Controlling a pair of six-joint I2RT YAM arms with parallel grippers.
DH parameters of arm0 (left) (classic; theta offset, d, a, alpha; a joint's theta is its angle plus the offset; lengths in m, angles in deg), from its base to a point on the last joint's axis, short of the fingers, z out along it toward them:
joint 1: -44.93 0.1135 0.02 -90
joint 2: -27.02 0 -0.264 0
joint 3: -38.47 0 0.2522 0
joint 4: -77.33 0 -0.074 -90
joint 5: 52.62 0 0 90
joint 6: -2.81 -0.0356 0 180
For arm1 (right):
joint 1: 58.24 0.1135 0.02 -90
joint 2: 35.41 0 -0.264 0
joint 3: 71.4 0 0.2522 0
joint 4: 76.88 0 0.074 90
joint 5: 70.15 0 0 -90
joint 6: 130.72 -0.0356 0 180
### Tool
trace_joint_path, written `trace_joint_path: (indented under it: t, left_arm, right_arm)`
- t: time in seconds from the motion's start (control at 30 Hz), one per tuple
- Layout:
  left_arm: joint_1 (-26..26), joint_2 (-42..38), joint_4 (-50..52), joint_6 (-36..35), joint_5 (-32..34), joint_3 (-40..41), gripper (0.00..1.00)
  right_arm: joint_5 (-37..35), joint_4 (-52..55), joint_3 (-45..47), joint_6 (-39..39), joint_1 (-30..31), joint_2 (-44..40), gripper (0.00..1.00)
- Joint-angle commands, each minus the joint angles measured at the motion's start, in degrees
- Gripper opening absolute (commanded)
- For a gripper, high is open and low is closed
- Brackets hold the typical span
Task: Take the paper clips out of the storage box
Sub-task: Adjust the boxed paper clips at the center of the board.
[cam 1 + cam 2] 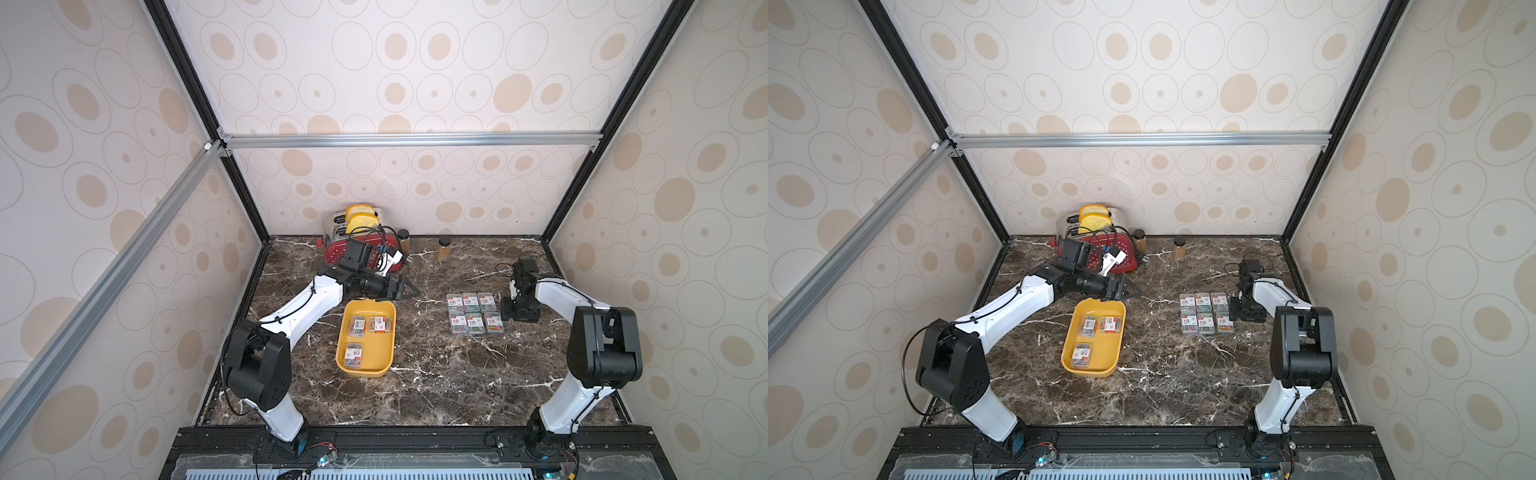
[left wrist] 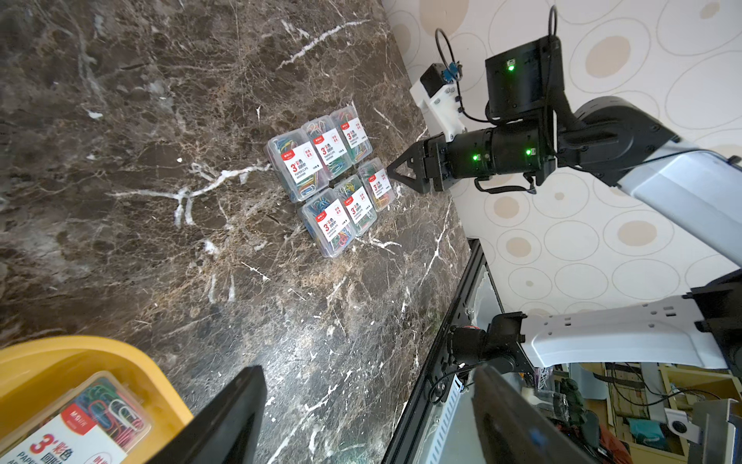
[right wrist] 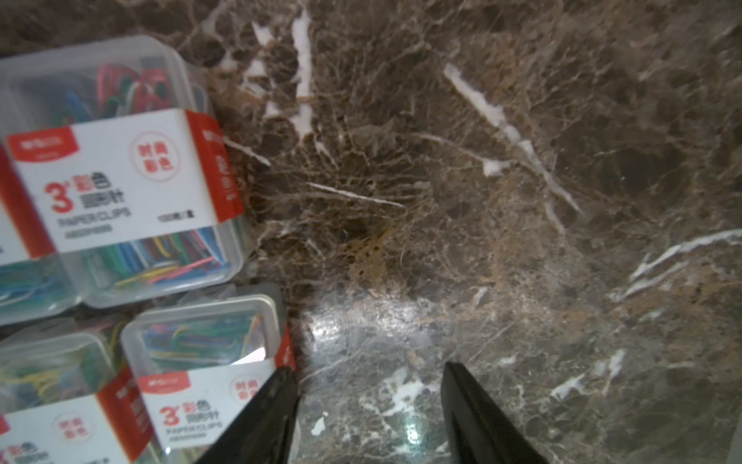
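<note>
Overhead, dark marble tabletop [image 1: 415, 395] w/ oval-print walls [image 1: 415, 83]; left end effector [image 2: 367, 373] wide, right end effector [image 3: 368, 367] part-open; both empty.

Three clip cases [image 1: 353, 355] lie in the tray [image 1: 341, 332] on the surface [image 1: 415, 395]; six more sit in a block [image 1: 473, 312] to its right. A toaster [image 1: 332, 248] and two jars [image 1: 444, 248] stand behind.

I see six paper clips cases [image 2: 333, 176] blocked two-by-three on tabletop [image 2: 140, 120]; right end effector [image 2: 391, 172] just beside them; three cases [image 2: 76, 426] in storage box [image 2: 48, 357].
</note>
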Motion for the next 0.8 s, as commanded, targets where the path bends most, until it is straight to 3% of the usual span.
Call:
trace_joint_path:
  t: [0.0, 0.53, 0.77]
  left_arm:
    - [-0.06, -0.61, 1.02, -1.20, 0.65, -2.07, 0.84]
    - [-0.06, 0.45, 1.49, -1.35, 1.89, -2.95, 0.89]
    - [0.01, -0.87, 6.06, -4.76, 8.22, -2.97, 0.95]
  right_arm:
    - [-0.44, -0.14, 0.52, -0.91, -0.16, 1.11, 0.62]
    - [0.82, -0.83, 0.23, -1.16, -0.13, 1.32, 0.62]
    - [-1.98, 0.22, 0.08, -2.67, -0.09, -3.72, 0.67]
